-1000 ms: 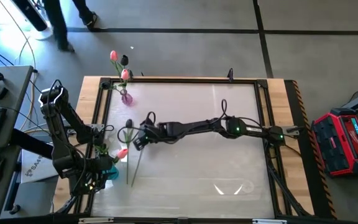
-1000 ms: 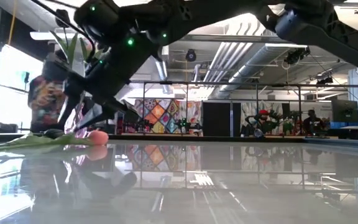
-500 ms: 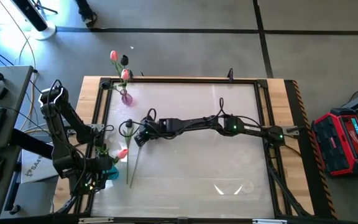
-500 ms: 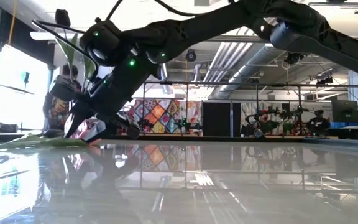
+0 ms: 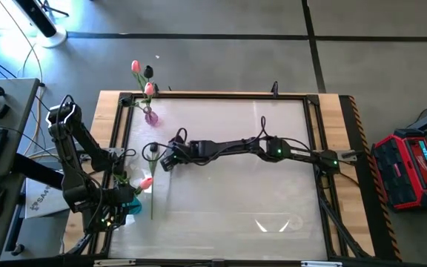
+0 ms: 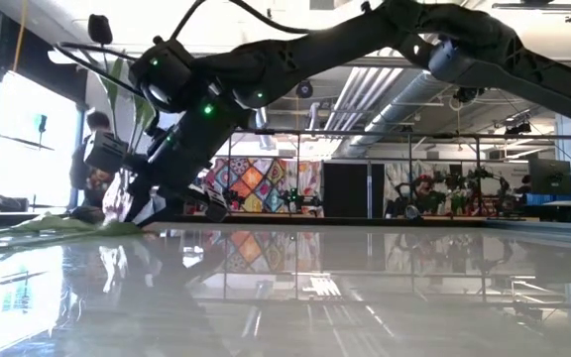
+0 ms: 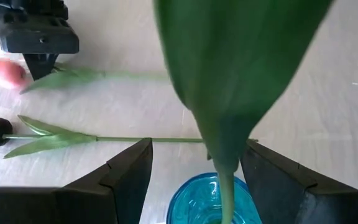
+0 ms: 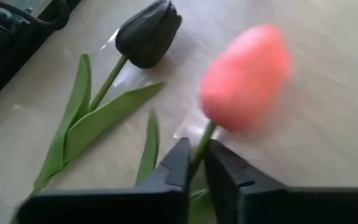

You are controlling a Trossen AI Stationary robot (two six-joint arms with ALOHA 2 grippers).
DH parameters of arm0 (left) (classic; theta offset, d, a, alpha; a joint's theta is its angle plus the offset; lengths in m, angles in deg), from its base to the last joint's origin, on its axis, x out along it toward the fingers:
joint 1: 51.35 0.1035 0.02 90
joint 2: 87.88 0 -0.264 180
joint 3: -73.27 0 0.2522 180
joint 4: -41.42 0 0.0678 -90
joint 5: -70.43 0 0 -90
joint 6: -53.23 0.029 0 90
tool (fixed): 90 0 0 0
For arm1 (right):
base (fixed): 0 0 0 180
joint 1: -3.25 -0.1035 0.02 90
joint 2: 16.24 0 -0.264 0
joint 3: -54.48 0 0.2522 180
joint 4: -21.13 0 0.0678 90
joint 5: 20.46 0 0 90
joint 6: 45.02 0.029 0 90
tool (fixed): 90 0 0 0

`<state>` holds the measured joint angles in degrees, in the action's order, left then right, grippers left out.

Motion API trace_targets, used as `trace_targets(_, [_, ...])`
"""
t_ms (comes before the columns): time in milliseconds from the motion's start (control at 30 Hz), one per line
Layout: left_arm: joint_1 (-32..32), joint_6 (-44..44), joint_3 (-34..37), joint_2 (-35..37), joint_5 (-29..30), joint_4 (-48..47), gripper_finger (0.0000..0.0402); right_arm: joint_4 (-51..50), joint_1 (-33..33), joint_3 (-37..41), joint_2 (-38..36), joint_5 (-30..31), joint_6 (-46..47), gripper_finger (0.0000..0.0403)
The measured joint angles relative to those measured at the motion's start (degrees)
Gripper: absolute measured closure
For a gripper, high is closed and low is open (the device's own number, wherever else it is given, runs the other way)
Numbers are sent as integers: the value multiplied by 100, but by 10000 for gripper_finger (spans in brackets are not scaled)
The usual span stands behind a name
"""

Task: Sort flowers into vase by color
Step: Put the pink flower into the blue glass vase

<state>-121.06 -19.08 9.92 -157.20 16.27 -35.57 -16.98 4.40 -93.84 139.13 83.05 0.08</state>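
no text, label, brand or number was readable anywhere: not on the table, the arms, or the red case at right.

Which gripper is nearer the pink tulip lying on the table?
Right. The right gripper is closing on the pink tulip, its fingers around the stem just below the head. The left gripper waits apart at the table's left edge, above a blue vase.

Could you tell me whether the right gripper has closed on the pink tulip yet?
Not quite: in its wrist view the right gripper is still closing on the pink tulip's stem just below the head.
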Motion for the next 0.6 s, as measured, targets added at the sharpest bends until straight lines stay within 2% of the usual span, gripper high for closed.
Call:
trace_targets(67, [0,-2,0,0,3,2,172,75,0,3,7,2,-276,393])
trace_targets(400, [-3,-140,-32,0,148,5,172,930,-108,-15,-63,-23,-1140,399])
trace_targets(600, [-100,-155,-324,10,333,-39,172,1461,-225,-17,-390,-294,-1609,402])
